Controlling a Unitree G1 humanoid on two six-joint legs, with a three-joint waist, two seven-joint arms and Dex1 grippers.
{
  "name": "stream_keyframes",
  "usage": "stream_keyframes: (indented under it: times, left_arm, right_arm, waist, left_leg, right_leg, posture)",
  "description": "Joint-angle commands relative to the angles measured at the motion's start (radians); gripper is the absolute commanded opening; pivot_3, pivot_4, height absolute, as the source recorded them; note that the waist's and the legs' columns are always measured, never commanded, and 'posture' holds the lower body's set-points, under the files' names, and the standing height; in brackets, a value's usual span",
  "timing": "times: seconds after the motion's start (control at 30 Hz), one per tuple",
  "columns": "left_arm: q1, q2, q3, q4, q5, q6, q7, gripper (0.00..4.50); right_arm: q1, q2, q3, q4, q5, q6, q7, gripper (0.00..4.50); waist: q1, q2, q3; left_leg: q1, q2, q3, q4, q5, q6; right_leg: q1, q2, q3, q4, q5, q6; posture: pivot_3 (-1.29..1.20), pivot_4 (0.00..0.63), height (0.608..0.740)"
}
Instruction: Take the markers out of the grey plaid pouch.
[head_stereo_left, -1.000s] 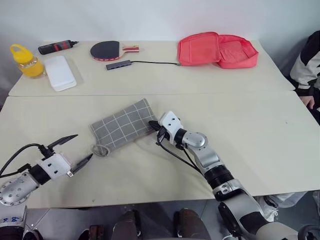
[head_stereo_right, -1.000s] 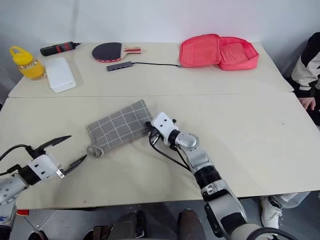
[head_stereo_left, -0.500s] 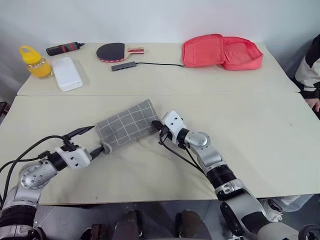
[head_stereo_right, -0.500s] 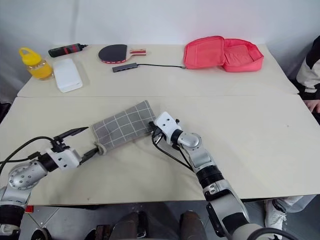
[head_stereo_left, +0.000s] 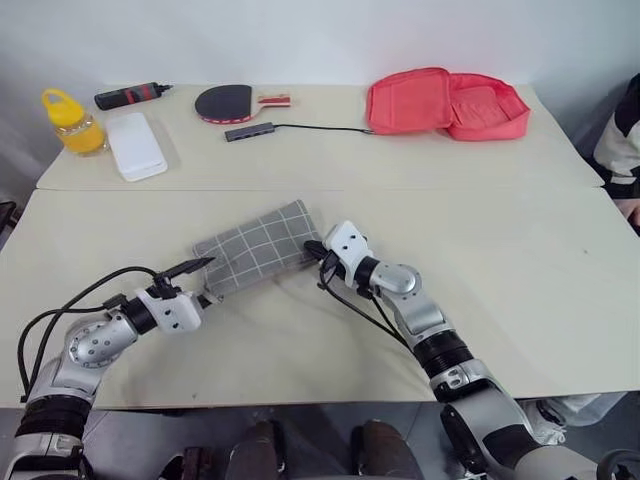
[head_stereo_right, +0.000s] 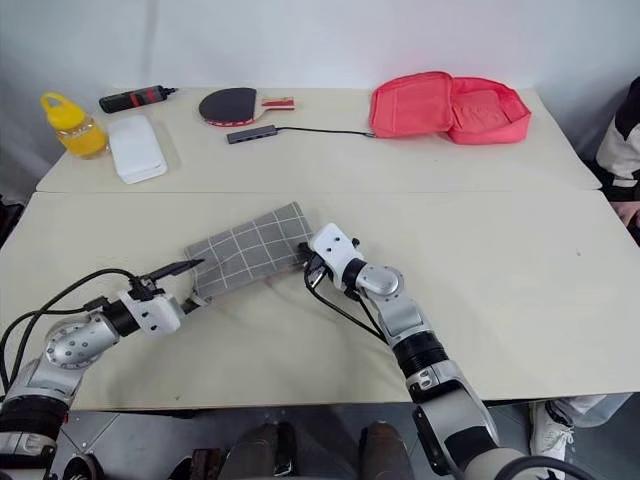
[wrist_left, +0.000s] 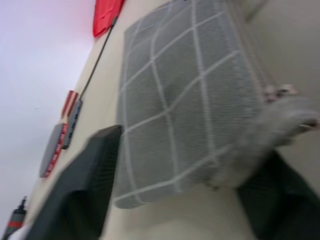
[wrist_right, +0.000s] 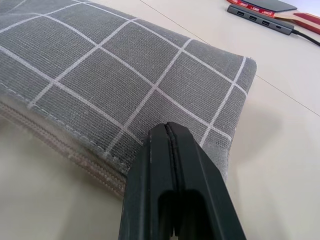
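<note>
On beige table (head_stereo_left: 520, 250), left fingers (wrist_left: 90, 185) straddle grey plaid pouch (head_stereo_left: 258, 247); right fingers (wrist_right: 172, 195) shut against its edge.

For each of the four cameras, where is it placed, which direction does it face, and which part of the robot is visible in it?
Left eye: on the head, looking down over the table; both arms show.
Right eye: beside it, same scene.
Left wrist: on the left arm, looking along the left gripper at the grey plaid pouch; the black jaws straddle its end.
Right wrist: on the right arm, looking along the right gripper, jaws shut, at the pouch's edge.
Shared: all four show the pouch.
</note>
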Motion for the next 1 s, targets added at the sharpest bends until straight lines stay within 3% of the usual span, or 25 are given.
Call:
stream_keyframes:
  times: [0.03,0.17,0.2,0.33,0.4,0.57,0.7,1.0]
  left_arm:
    - [0.046,-0.007,-0.05,0.008,-0.028,0.005,-0.046,1.4]
    - [0.065,-0.015,-0.051,-0.023,-0.095,0.029,-0.075,0.18]
    - [0.069,-0.02,-0.051,-0.034,-0.124,0.044,-0.089,0.05]
    - [0.076,-0.033,-0.041,-0.069,-0.183,0.086,-0.112,0.05]
    - [0.076,-0.043,-0.031,-0.092,-0.227,0.119,-0.126,0.0]
    - [0.088,-0.068,-0.003,-0.189,-0.34,0.235,-0.175,0.0]
    - [0.102,-0.069,0.002,-0.265,-0.362,0.286,-0.205,0.0]
    - [0.101,-0.085,0.02,-0.34,-0.367,0.342,-0.24,0.0]
  right_arm:
    - [0.011,-0.009,-0.008,-0.035,0.01,0.006,0.006,0.0]
    - [0.025,-0.024,-0.015,-0.098,0.037,0.018,0.044,0.0]
    - [0.03,-0.031,-0.016,-0.127,0.049,0.022,0.061,0.0]
    - [0.048,-0.063,-0.027,-0.255,0.12,0.053,0.14,0.0]
    - [0.051,-0.095,-0.037,-0.318,0.159,0.053,0.192,0.39]
    - [0.071,-0.264,0.038,-0.423,0.068,-0.162,0.331,2.02]
    - [0.033,-0.332,0.068,-0.379,-0.115,-0.322,0.226,3.39]
    - [-0.028,-0.364,0.129,-0.224,-0.326,-0.497,0.094,3.39]
  waist:
    - [-0.002,0.0,0.0]
    - [-0.002,0.0,0.0]
    - [-0.002,0.0,0.0]
    - [-0.001,0.0,0.0]
    - [-0.001,0.0,0.0]
    - [0.002,0.0,0.0]
    - [-0.002,0.0,0.0]
    - [-0.004,-0.001,0.001]
  left_leg:
    - [0.0,0.0,0.0,0.0,0.0,0.0]
    - [0.0,0.0,0.0,-0.001,0.0,0.0]
    - [0.0,0.0,0.001,-0.001,0.0,0.0]
    - [0.0,0.0,0.001,-0.001,-0.001,0.0]
    - [-0.001,0.0,0.001,-0.001,-0.001,0.0]
    - [-0.002,0.0,0.0,-0.001,-0.002,0.0]
    - [-0.002,-0.001,0.001,-0.001,-0.001,0.0]
    - [-0.002,0.0,0.003,0.0,-0.001,-0.001]
  right_leg:
    - [0.0,0.0,0.0,0.0,0.0,0.0]
    - [0.0,0.0,0.0,-0.001,0.0,0.0]
    - [0.0,0.0,0.0,-0.001,0.0,0.0]
    - [0.0,0.0,0.0,-0.001,0.0,0.0]
    - [0.0,0.0,0.0,-0.002,0.0,0.0]
    - [0.0,0.0,-0.001,-0.007,0.0,0.001]
    - [0.0,0.002,-0.001,-0.009,0.0,0.001]
    - [-0.001,0.002,0.0,-0.007,0.0,0.001]
  posture:
    - [0.0,0.15,0.74]
    - [0.0,0.15,0.74]
    - [0.0,0.15,0.74]
    - [0.0,0.15,0.74]
    - [0.0,0.15,0.74]
    - [0.0,0.15,0.74]
    - [0.0,0.15,0.74]
    - [0.0,0.15,0.74]
